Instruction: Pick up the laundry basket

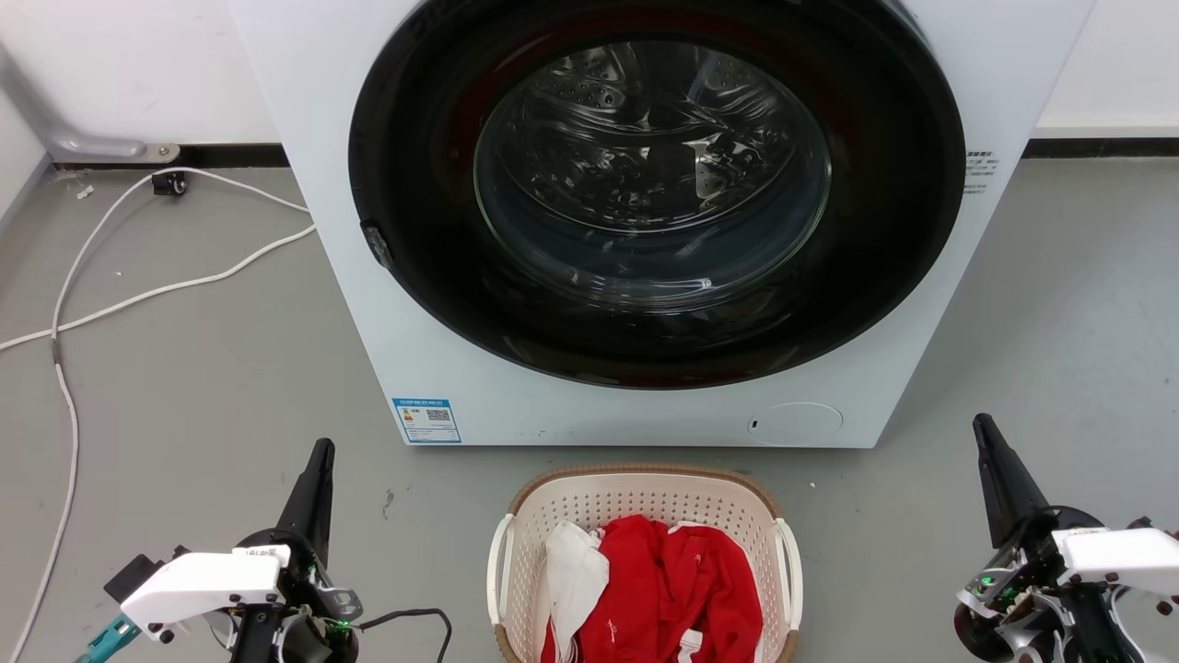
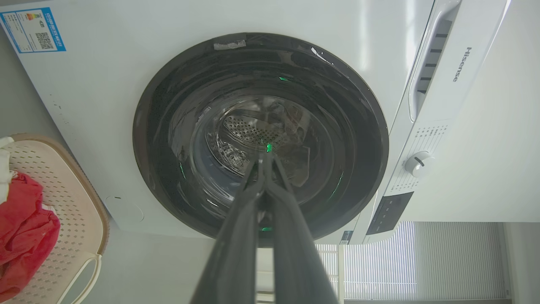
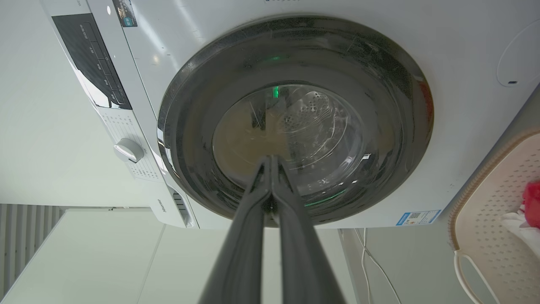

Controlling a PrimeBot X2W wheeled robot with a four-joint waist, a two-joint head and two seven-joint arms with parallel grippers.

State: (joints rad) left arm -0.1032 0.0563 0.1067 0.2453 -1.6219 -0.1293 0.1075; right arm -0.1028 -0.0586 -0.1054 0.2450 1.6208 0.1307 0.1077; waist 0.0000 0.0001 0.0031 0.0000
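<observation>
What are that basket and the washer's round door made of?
The laundry basket looks like matte plastic, given its moulded holes; the brown rim seems woven-look plastic. The washer door seems clear glass in a glossy dark ring: reflective yet see-through.

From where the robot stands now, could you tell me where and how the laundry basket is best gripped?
Probably by the two white loops on the basket: the left handle with the left gripper from the left, the right handle with the right gripper from the right. Each loop stands off the wall, leaving room for a finger. The jaws are shut, so open them first.
</observation>
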